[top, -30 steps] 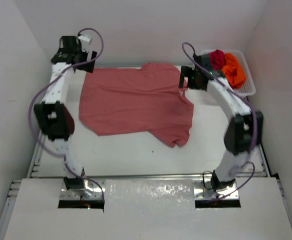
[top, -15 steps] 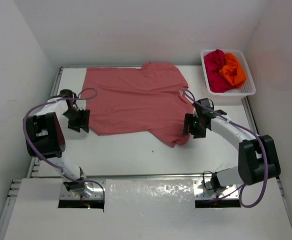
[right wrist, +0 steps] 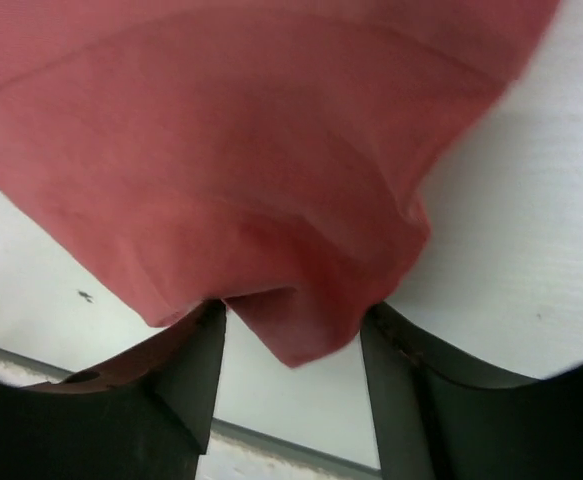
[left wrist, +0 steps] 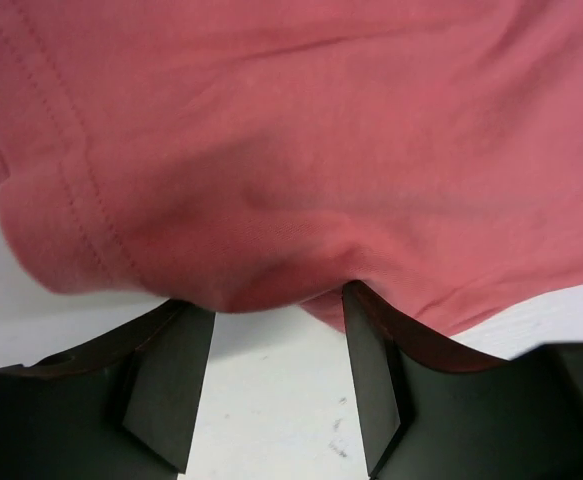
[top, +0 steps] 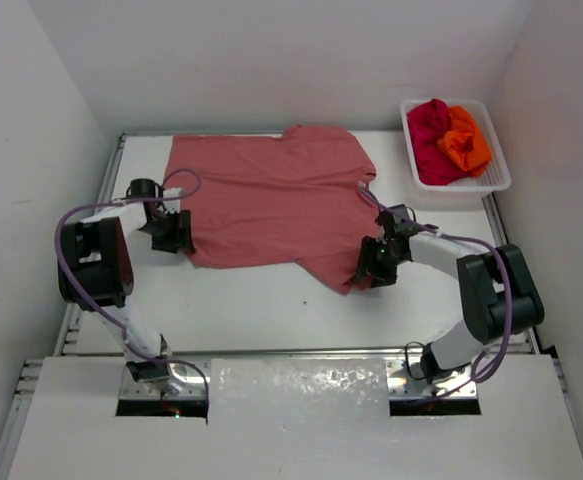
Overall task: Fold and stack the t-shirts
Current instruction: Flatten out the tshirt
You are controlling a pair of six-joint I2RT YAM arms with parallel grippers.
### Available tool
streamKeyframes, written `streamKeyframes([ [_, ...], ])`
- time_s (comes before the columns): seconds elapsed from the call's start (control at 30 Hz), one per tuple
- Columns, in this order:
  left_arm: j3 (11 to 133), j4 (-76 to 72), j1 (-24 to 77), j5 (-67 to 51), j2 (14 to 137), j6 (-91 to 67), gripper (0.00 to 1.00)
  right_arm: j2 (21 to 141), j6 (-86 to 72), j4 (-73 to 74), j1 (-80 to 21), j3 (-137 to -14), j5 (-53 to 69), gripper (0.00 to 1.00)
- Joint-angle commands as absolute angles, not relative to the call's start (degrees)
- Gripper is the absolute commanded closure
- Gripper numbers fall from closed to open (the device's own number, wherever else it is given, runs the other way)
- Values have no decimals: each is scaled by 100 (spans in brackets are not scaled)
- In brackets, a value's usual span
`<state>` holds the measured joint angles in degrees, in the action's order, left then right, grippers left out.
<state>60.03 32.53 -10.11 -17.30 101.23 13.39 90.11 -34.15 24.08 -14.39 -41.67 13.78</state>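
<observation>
The salmon-pink t-shirt [top: 271, 205] lies spread flat on the white table. My left gripper [top: 176, 235] is open at the shirt's near left hem corner, its jaws set either side of the cloth edge [left wrist: 271, 285]. My right gripper [top: 371, 268] is open at the shirt's near right corner, a fold of cloth [right wrist: 311, 320] hanging between its jaws. The crimson t-shirt [top: 429, 135] and the orange t-shirt [top: 468, 140] lie bunched in the white mesh basket [top: 499, 172] at the back right.
White walls close in the table on the left, back and right. Bare table [top: 261, 310] lies between the shirt's near edge and the arm bases. A metal rail [top: 291, 352] runs along the table's front.
Both arms swung down from the shirt's far corners to its near corners. In the last half second each gripper slid inward onto the cloth edge. The shirt's top edge lies as it did before.
</observation>
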Motion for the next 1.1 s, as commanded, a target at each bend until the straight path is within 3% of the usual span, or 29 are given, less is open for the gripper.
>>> streamKeyframes([
  [0.0, 5985, 2778, -1037, -2241, 10177, 1064, 48, 9193, -3647, 1584, -1459, -4078, 1275, 50],
  [0.1, 5924, 2707, -1028, -2294, 10265, 1046, 55, 9202, -3875, 1197, -1459, -4139, 1064, 68],
  [0.13, 5924, 2681, -1028, -2224, 10283, 1063, 71, 9254, -3946, 1143, -1459, -4157, 1037, 74],
  [0.17, 5941, 2689, -1037, -2198, 10309, 1046, 78, 9281, -3964, 1116, -1459, -4209, 1002, 87],
  [0.23, 6064, 2777, -1046, -2197, 10336, 1125, 95, 9343, -3938, 1116, -1459, -4271, 941, 99],
  [0.27, 6108, 2803, -1046, -2215, 10327, 1177, 99, 9386, -3920, 1108, -1459, -4358, 914, 100],
  [0.4, 6809, 3040, -1055, -2049, 10292, 1458, 100, 9553, -3640, 1317, -1398, -5323, 730, 100],
  [0.5, 8485, 3610, -1055, -1654, 10632, 1819, 100, 10025, -3305, 1764, -1100, -7202, 869, 100],
  [0.63, 12231, 4034, -1055, -1284, 11521, 1707, 100, 10835, -3182, 2206, -616, -10606, 1020, 100],
  [0.73, 13644, 3517, -1046, -1178, 11874, 1364, 100, 11170, -3173, 2180, -326, -12152, 871, 100],
  [0.87, 13817, 2691, -1055, -1230, 11612, 1178, 100, 10944, -3199, 1557, -132, -12525, 773, 100],
  [1.07, 12862, 3074, -1046, -1757, 10952, 1493, 100, 9767, -2910, 1239, -141, -10770, 923, 100],
])
